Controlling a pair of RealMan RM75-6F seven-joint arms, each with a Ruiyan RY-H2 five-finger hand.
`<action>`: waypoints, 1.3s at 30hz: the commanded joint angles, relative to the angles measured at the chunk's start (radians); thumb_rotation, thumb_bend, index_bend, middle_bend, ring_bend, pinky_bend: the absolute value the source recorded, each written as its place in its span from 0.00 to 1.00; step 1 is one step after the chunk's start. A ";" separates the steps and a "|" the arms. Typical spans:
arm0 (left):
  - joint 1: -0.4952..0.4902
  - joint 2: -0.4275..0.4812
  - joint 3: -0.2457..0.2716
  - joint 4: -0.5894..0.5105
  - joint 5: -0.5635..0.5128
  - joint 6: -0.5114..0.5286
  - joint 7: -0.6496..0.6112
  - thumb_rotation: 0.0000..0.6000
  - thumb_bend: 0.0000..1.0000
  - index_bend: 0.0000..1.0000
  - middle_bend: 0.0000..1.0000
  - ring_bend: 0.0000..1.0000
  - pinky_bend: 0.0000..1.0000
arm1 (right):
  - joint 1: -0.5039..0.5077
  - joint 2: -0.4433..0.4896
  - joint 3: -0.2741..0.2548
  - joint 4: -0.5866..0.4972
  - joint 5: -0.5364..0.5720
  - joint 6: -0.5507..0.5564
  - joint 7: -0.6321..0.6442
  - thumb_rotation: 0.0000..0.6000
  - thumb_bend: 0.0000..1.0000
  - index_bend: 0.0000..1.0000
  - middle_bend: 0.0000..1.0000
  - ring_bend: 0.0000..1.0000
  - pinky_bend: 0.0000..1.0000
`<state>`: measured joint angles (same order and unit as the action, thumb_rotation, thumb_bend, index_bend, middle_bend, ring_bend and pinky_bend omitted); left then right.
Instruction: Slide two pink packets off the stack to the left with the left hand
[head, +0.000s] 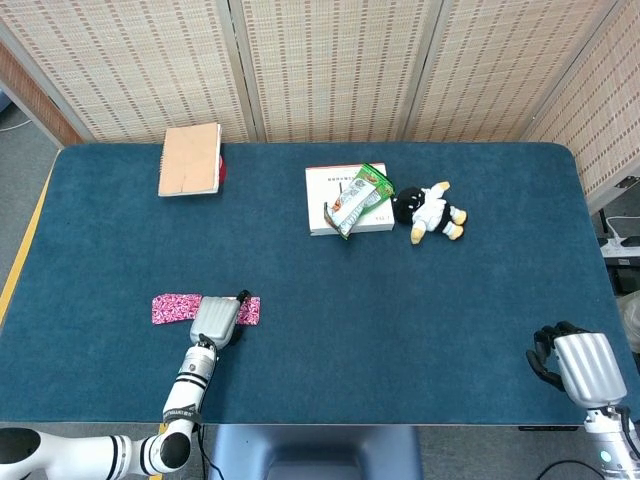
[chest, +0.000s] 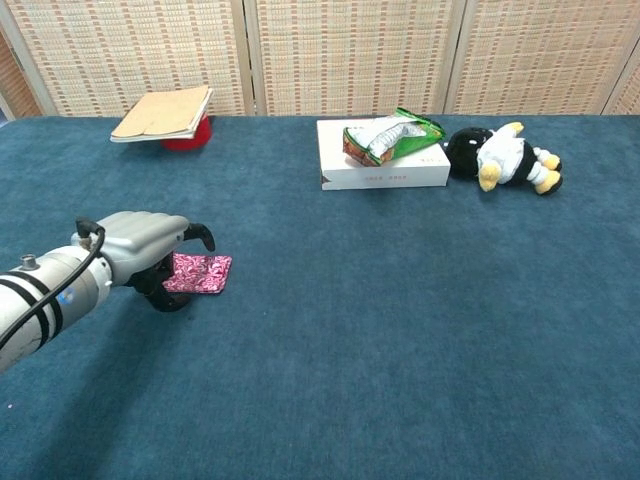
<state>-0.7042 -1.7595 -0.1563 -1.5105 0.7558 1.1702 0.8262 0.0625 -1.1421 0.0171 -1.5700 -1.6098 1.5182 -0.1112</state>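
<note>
A pink patterned packet (head: 171, 308) lies flat on the blue table at the front left. Just right of it sits the pink stack (head: 250, 311), whose right end (chest: 205, 273) shows in the chest view. My left hand (head: 215, 318) is between them, low over the stack's left end (chest: 145, 245). Its fingers bend down onto the packet and its thumb sticks out to the right. It holds nothing. My right hand (head: 580, 365) hangs idle at the table's front right corner, holding nothing.
A tan notebook (head: 190, 159) rests on a red object (chest: 183, 139) at the back left. A white box (head: 322, 195) with a green snack bag (head: 358, 200) on it and a black-and-white plush toy (head: 432, 212) are at the back centre.
</note>
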 joint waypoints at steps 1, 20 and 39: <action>-0.002 -0.003 -0.002 0.002 -0.003 0.001 0.001 1.00 0.33 0.22 1.00 1.00 1.00 | 0.000 0.000 0.000 0.000 0.000 -0.001 -0.001 1.00 0.28 0.78 0.68 0.54 0.74; -0.012 -0.020 -0.010 0.001 -0.016 0.015 0.004 1.00 0.33 0.25 1.00 1.00 1.00 | 0.002 -0.001 -0.001 -0.001 0.001 -0.004 -0.003 1.00 0.28 0.78 0.68 0.54 0.74; -0.018 -0.041 -0.014 0.009 -0.022 0.018 -0.003 1.00 0.33 0.26 1.00 1.00 1.00 | 0.004 -0.001 -0.001 -0.005 0.003 -0.008 -0.007 1.00 0.28 0.78 0.68 0.54 0.74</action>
<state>-0.7220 -1.8000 -0.1706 -1.5014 0.7337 1.1880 0.8228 0.0669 -1.1430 0.0163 -1.5746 -1.6064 1.5098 -0.1180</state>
